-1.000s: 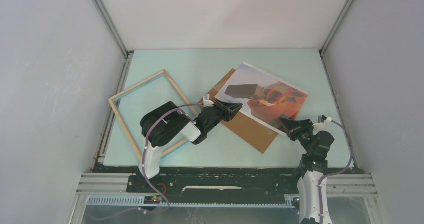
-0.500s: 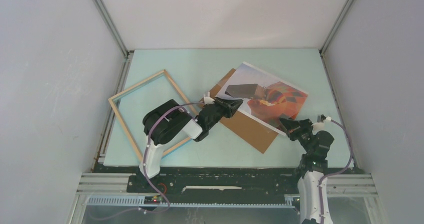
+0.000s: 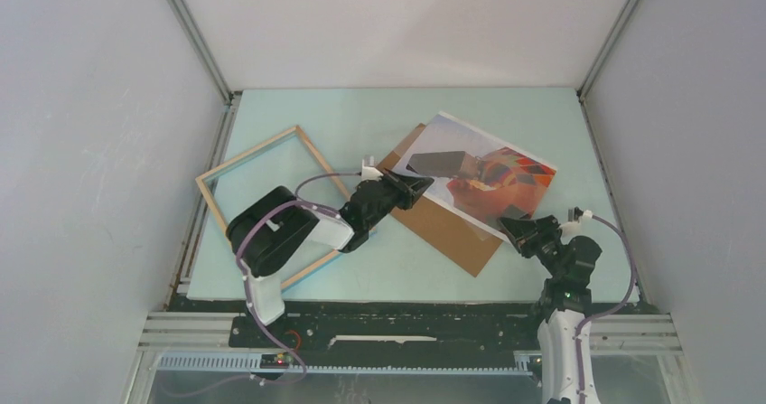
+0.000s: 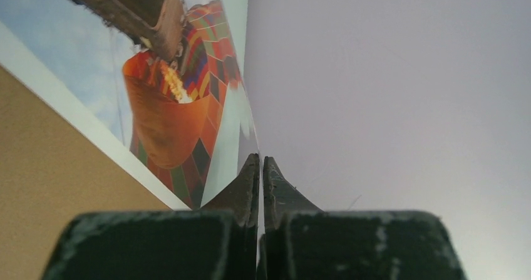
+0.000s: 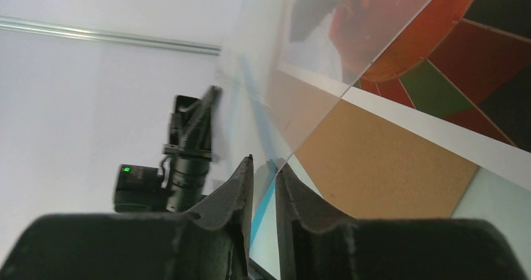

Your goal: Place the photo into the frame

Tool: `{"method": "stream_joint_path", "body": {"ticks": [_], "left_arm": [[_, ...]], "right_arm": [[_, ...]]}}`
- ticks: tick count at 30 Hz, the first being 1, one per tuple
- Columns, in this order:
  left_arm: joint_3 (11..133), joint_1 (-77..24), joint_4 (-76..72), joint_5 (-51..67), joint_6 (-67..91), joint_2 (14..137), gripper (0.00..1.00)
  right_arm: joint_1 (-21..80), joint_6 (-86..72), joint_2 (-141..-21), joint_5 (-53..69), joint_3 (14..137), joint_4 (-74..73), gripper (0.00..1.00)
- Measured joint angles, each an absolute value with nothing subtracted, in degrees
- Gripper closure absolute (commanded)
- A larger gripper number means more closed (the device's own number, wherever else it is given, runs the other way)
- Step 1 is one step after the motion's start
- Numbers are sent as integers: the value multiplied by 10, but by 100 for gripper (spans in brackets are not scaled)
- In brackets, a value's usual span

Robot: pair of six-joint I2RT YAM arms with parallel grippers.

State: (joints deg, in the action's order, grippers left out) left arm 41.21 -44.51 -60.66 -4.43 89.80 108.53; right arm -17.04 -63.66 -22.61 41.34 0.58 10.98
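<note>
Bench: pale teal table [image 3: 361, 115], white walls round it. The empty light-wood rectangular frame [image 3: 246, 155] lies flat to the left of my left claw [image 4: 261, 160]. Left claw: fingers pressed together, pinching the edge of a thin clear sheet above the white-bordered balloon photo [image 3: 479, 164]. The photo rests partly over a plain brown backing board [image 3: 452, 232] to the claw's right. Right claw [image 5: 263, 164]: fingers narrowly spread at the photo's near-right corner, the clear sheet's edge between them. Note: carry the photo leftward and low, keep the paper unbent, and square its corners with the frame before lowering it.
</note>
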Motion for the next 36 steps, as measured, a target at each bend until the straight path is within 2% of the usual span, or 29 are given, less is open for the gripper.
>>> {"method": "stream_joint_path", "body": {"ticks": [5, 9, 14, 20, 27, 32, 36], "left_arm": [[414, -434, -525, -20, 819, 1016, 100], [442, -409, -422, 4, 745, 1001, 100], [497, -374, -286, 38, 653, 984, 100], [552, -345, -138, 68, 554, 923, 100], [555, -288, -7, 103, 475, 844, 100], [554, -243, 86, 112, 425, 770, 100], [553, -200, 145, 112, 384, 689, 100]], "right_arm": [[-157, -580, -227, 398, 6, 41, 48], [-143, -523, -256, 370, 9, -37, 41], [-136, -474, -268, 365, 21, -65, 31], [-120, -432, -226, 345, 62, -129, 29], [-95, -374, -243, 330, 156, -152, 29], [-37, -337, -338, 294, 190, -132, 31], [65, -304, -466, 237, 247, -96, 31]]}}
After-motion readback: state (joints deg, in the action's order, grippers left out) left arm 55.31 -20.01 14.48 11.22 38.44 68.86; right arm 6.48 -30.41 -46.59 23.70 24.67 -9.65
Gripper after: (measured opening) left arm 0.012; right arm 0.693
